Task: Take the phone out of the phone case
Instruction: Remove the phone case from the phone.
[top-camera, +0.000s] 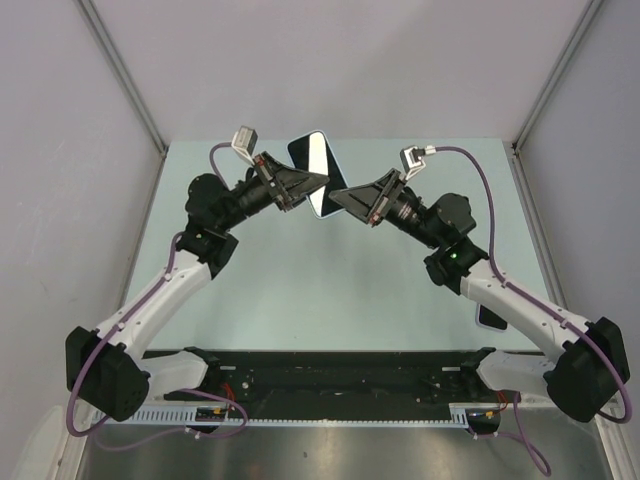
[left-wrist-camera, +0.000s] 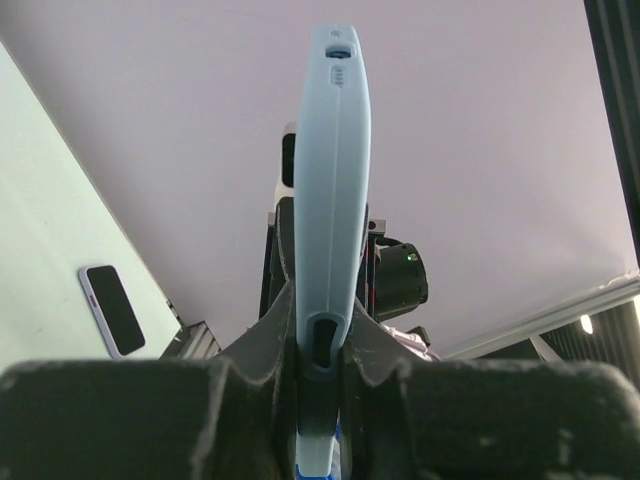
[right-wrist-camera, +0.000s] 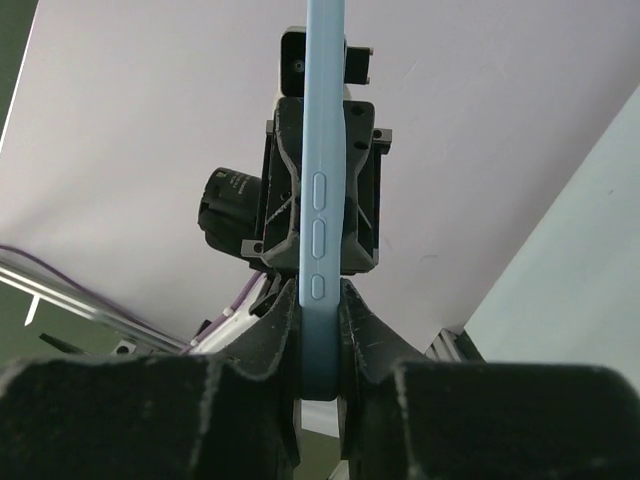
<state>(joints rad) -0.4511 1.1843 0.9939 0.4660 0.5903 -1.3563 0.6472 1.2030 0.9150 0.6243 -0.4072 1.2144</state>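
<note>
Case (top-camera: 318, 170), pale blue, is held in the air over the counter (top-camera: 330, 290), edge-on to both wrist cameras. Left tool (left-wrist-camera: 322, 348) is clamped on the edge with a slot cutout, right tool (right-wrist-camera: 320, 335) on the edge with three button bumps. Only the top view shows its dark glossy face; it holds a phone. Another phone lies flat on the counter, screen up, beside the right arm.

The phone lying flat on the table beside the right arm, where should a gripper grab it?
Probably across the two long edges of the tabletop phone, coming straight down from above: it lies flat, screen up, so only its narrow width offers opposing sides to pinch.
</note>
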